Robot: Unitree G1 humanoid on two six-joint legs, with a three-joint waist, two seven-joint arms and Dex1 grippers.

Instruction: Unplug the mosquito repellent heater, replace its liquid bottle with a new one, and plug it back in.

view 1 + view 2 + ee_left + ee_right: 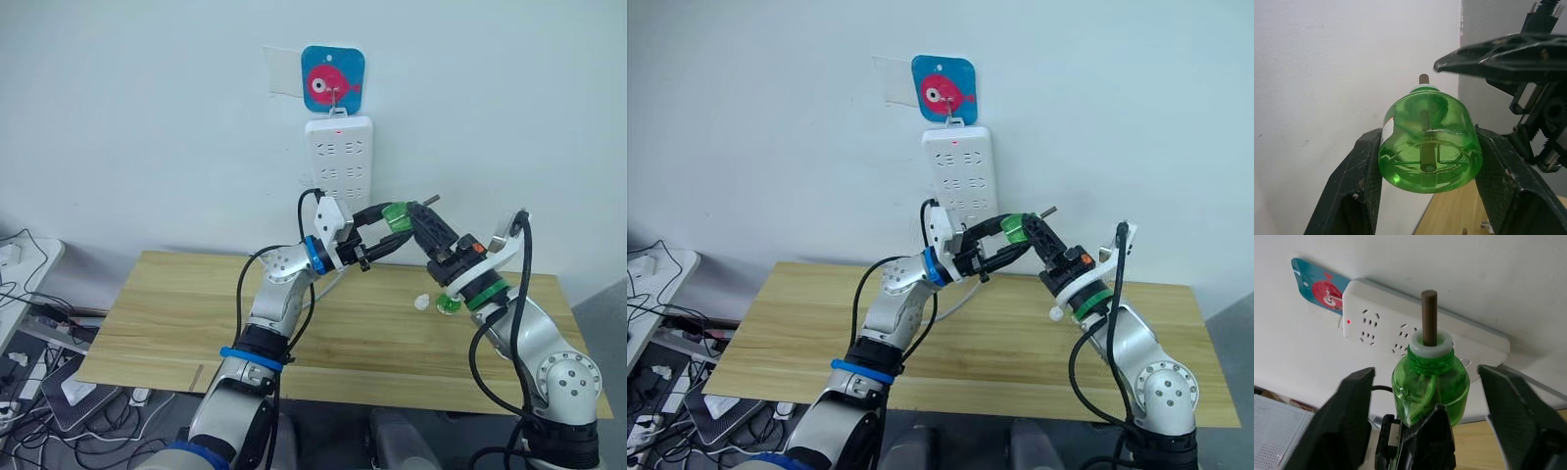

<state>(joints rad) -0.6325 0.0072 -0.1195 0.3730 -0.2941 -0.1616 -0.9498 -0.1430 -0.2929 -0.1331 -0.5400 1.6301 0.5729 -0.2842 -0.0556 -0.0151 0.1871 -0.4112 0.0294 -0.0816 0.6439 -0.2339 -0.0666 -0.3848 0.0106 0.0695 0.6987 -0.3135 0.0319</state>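
Green liquid bottle [1429, 147] sits clenched in our left end effector [385, 235], raised above the desk [186, 318] before the power strip [339, 162]. Our right end effector [1425, 421] stands released around it. We judge a handover underway; next, right withdraws, left keeps hold.

A lab; bare wall [147, 117]; cables and gear [29, 333] beside table [176, 304]

Bright, even indoor light, soft shadows, all 4 views sharp.
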